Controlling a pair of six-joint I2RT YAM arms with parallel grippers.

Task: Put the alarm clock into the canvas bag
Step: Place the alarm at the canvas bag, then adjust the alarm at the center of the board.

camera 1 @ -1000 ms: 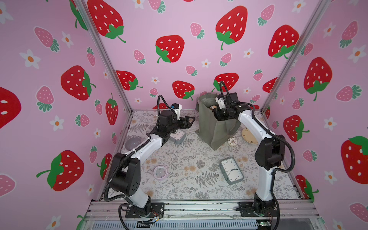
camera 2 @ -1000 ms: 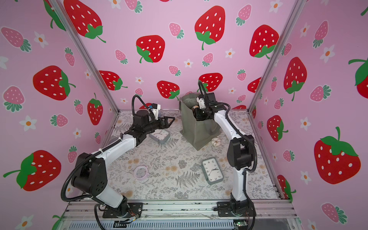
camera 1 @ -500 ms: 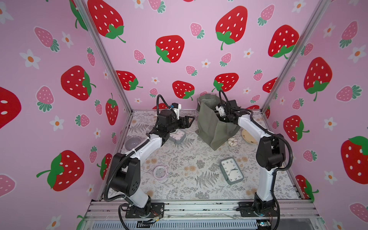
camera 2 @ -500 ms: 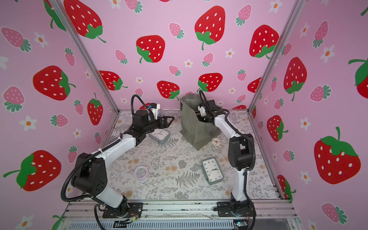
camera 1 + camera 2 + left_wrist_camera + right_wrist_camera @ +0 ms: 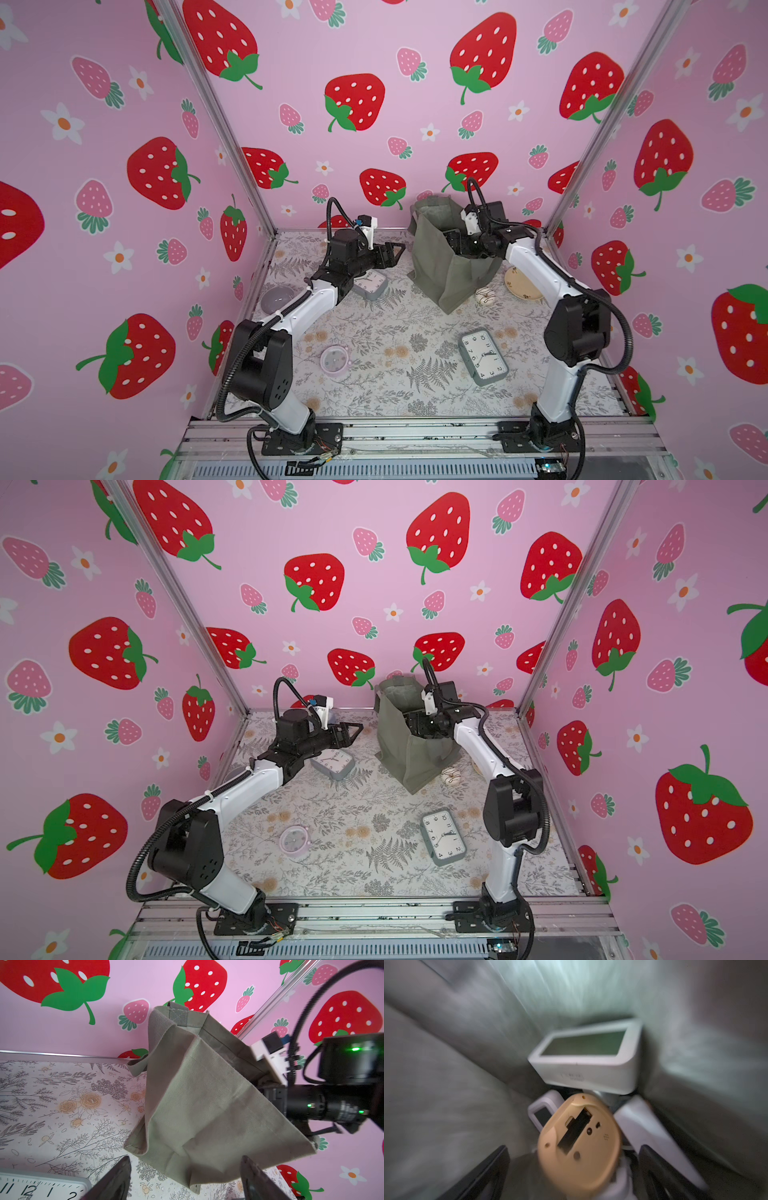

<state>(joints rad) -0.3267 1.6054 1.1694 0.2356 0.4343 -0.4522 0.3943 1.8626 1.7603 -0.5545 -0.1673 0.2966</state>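
1. Cream plastic, round, back plate up: this alarm clock (image 5: pixel 579 1142) lies inside the canvas bag (image 5: pixel 442 270), between the fingers (image 5: pixel 492 1167) of the right gripper (image 5: pixel 573 1148). The wrist picture is blurred, but the fingers stand spread with a gap on each side of the clock, so they grip nothing.
2. Just beyond those fingertips, deeper in the bag, a white digital clock (image 5: pixel 587 1057) leans on the fabric, with two more pale cases beside the cream one. By the look of it, several clocks are already packed.
3. The left gripper (image 5: pixel 392 254) hovers outside the bag. Its jaws are apart and empty, and its fingertips point at the bag's side wall without touching it.
4. Beneath the left gripper, behind the fingertips, a grey square clock (image 5: pixel 371 284) lies on the table.
5. Two other clocks are well away from both sets of fingers, near the arm bases: a grey rectangular clock (image 5: pixel 483 357) and a pink round clock (image 5: pixel 334 360).
6. My judgement: the placing of the cream clock looks done, and the right arm has yet to come out of the bag. If every clock is meant to go in, at least three are left on the table.
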